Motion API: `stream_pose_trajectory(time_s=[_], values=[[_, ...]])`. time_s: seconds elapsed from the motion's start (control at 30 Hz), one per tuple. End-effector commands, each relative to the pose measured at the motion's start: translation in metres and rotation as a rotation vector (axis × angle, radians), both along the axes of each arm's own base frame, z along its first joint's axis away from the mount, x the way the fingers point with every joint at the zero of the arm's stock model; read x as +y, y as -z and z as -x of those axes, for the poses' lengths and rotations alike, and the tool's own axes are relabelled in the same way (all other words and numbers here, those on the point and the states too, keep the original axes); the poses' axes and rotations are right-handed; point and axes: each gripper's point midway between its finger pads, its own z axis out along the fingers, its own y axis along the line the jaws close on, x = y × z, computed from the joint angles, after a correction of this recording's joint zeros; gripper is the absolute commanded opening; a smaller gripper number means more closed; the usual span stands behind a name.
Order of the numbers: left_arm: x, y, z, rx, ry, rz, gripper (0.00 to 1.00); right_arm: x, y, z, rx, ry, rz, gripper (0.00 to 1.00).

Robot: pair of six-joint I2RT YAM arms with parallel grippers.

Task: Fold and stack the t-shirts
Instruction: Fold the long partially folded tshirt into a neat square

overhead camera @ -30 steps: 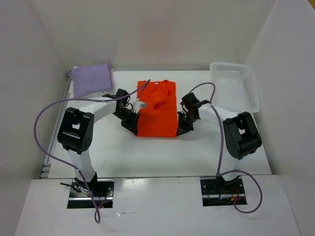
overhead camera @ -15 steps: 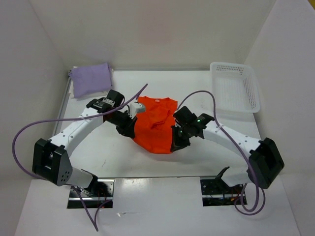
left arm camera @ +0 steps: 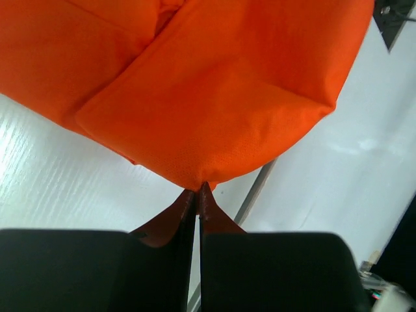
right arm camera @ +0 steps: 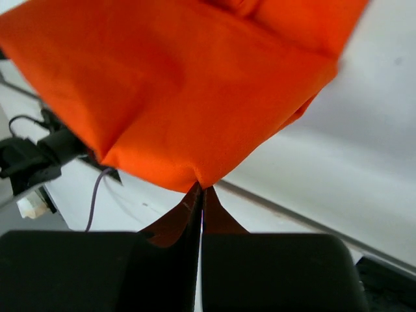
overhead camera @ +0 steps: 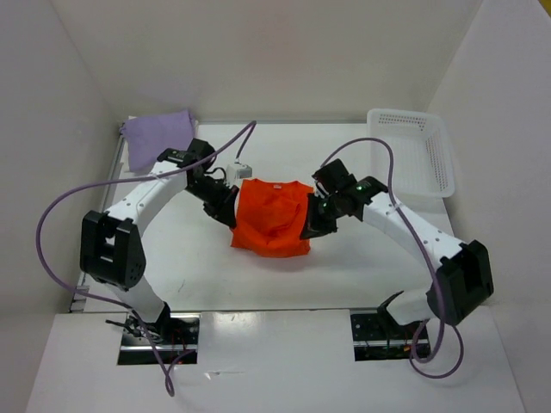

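The bright orange t-shirt (overhead camera: 271, 219) hangs lifted between both grippers over the middle of the table, its lower edge sagging toward the front. My left gripper (overhead camera: 232, 209) is shut on the shirt's left corner (left arm camera: 198, 182). My right gripper (overhead camera: 308, 225) pinches the right corner (right arm camera: 201, 184), shut on it. The orange cloth (left arm camera: 214, 84) fills the top of both wrist views (right arm camera: 182, 84). A folded lavender t-shirt (overhead camera: 157, 138) lies at the back left corner. The white t-shirt shows at the edges under it.
A white mesh basket (overhead camera: 413, 155) stands at the back right. White walls close in the table on three sides. Purple cables loop from both arms, the left one (overhead camera: 52, 232) swinging out past the table's left edge.
Both grippers have risen and shifted back with the orange shirt. It lay flat on the table a second ago, and now hangs bunched between them.
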Motion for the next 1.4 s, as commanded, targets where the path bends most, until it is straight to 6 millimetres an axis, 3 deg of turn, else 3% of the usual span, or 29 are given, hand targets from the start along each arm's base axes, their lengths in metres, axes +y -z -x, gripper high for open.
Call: stream_pose_trajectory(time_s=[0.0, 0.13, 0.23, 0.27, 0.33, 0.53, 0.57, 0.73, 0.9, 1.07, 1.1, 1.17, 1.2, 1.27, 1.3, 1.37], values=[[-0.006, -0.014, -0.014, 0.013, 0.012, 0.089, 0.08, -0.011, 0.002, -0.028, -0.008, -0.002, 0.024, 0.00], [-0.004, -0.017, -0.052, 0.007, -0.056, 0.128, 0.08, -0.016, 0.000, -0.066, -0.031, 0.006, -0.020, 0.00], [0.000, -0.020, -0.076, -0.018, -0.099, 0.148, 0.07, -0.017, 0.011, -0.082, -0.001, 0.002, -0.018, 0.00], [0.001, -0.027, -0.086, -0.032, -0.117, 0.163, 0.07, -0.019, 0.008, -0.092, -0.010, 0.019, -0.022, 0.00], [0.002, -0.024, -0.099, -0.031, -0.134, 0.165, 0.07, -0.023, 0.010, -0.108, -0.017, 0.021, -0.023, 0.00], [-0.004, -0.020, -0.133, -0.041, -0.154, 0.193, 0.07, -0.025, 0.013, -0.137, -0.005, 0.042, -0.066, 0.00], [-0.004, -0.021, -0.136, -0.036, -0.162, 0.194, 0.07, -0.033, 0.013, -0.145, -0.010, 0.059, -0.064, 0.00], [-0.007, -0.027, -0.164, -0.074, -0.186, 0.222, 0.07, -0.038, 0.003, -0.164, -0.023, 0.087, -0.120, 0.00], [-0.006, -0.039, -0.197, -0.132, -0.215, 0.254, 0.07, -0.040, 0.005, -0.189, -0.019, 0.101, -0.143, 0.00], [0.001, -0.024, -0.222, -0.118, -0.258, 0.258, 0.08, -0.051, 0.011, -0.227, -0.034, 0.172, -0.147, 0.00], [0.004, -0.023, -0.228, -0.120, -0.274, 0.262, 0.10, -0.050, 0.005, -0.236, -0.057, 0.170, -0.153, 0.00], [0.007, -0.018, -0.244, -0.126, -0.305, 0.273, 0.16, -0.052, 0.017, -0.250, -0.041, 0.187, -0.152, 0.00], [0.007, -0.017, -0.249, -0.131, -0.310, 0.278, 0.18, -0.050, 0.010, -0.260, -0.067, 0.185, -0.159, 0.00], [0.005, -0.009, -0.260, -0.131, -0.316, 0.282, 0.19, -0.059, 0.030, -0.270, -0.034, 0.217, -0.115, 0.00], [0.004, -0.019, -0.270, -0.172, -0.311, 0.293, 0.19, -0.060, 0.027, -0.279, -0.058, 0.222, -0.109, 0.00], [0.002, -0.012, -0.283, -0.170, -0.325, 0.301, 0.20, -0.075, 0.034, -0.291, -0.058, 0.274, -0.083, 0.00]])
